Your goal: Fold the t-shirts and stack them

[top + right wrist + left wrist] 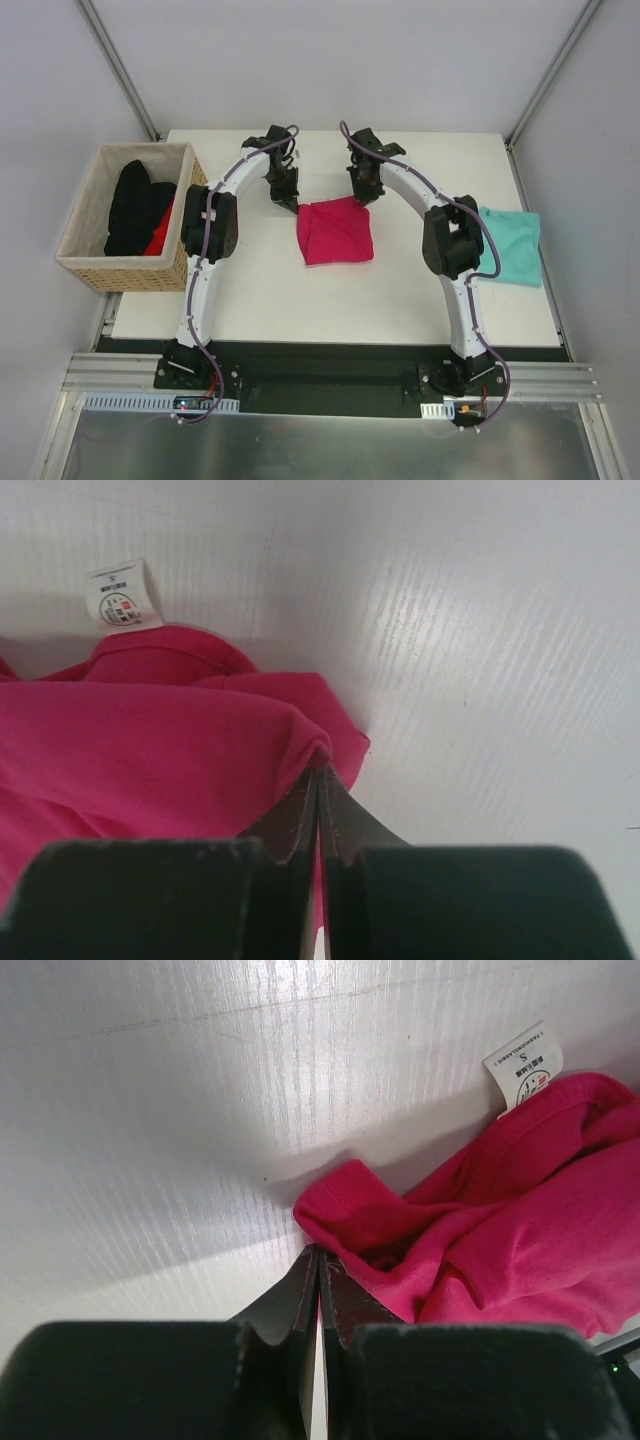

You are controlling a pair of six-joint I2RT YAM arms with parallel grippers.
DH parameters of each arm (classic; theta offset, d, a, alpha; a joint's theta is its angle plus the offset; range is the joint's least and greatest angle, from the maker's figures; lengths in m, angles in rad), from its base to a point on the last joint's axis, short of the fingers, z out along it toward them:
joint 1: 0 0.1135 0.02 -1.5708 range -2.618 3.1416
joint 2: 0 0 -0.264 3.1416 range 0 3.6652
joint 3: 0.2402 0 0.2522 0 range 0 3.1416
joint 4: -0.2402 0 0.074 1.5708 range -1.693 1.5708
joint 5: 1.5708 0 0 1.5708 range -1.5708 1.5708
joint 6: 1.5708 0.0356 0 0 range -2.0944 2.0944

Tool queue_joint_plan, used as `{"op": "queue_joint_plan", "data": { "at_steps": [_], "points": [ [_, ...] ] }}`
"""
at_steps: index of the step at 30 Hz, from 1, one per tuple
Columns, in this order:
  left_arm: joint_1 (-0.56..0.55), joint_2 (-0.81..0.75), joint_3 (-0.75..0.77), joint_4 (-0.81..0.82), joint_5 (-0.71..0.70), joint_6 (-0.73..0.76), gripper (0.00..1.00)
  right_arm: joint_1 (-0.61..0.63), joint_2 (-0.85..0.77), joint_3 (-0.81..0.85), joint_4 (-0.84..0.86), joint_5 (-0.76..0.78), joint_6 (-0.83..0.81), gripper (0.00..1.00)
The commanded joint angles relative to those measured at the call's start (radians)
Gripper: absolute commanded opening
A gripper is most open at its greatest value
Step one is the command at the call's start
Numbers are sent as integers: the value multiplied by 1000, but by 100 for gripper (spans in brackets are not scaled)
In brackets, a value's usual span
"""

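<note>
The magenta-pink t-shirt point(336, 232) lies folded into a rough square in the middle of the white table point(300, 300). My left gripper point(289, 205) is at the shirt's far left corner and my right gripper point(364, 196) at its far right corner. In the left wrist view the left gripper point(320, 1252) is shut, with the pink t-shirt's point(520, 1220) edge pinched at the tips. The right gripper point(320, 770) is shut on a bunched corner of the pink t-shirt point(150, 750). The white neck label point(524, 1065) point(125, 595) lies on the table. The teal t-shirt point(512, 245) lies flat at the right edge, partly behind the right arm.
A wicker basket point(85, 262) stands on the table's left side, holding a black garment point(135, 205) and something red point(160, 235). Grey walls enclose the table on three sides. The arms' bases are bolted along the near edge.
</note>
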Motion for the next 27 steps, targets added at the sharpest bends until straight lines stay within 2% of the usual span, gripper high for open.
{"op": "queue_joint_plan", "data": {
  "at_steps": [1,8,12,13,14,16,17,19,27],
  "points": [
    [9,19,43,-8,25,-20,0,16,6,54,-18,-43,-22,1],
    [4,21,40,-10,31,-23,0,48,10,59,-24,-55,-30,1],
    [4,10,27,-10,27,-19,0,46,10,68,-44,23,-21,3],
    [4,3,24,-10,25,-16,0,46,10,69,-50,38,-21,24],
    [4,-4,14,-10,19,-14,0,40,3,71,-54,49,-21,32],
    [4,-22,4,-8,15,-8,13,34,-7,63,-54,86,-22,46],
    [2,-31,-9,-8,2,-8,26,25,-16,63,-53,95,-27,47],
    [4,-54,-16,-8,-7,-5,28,17,-30,62,-51,126,-32,50],
    [4,-163,-62,-9,-44,4,30,-29,-119,53,-42,228,-53,50]
  ]
}}
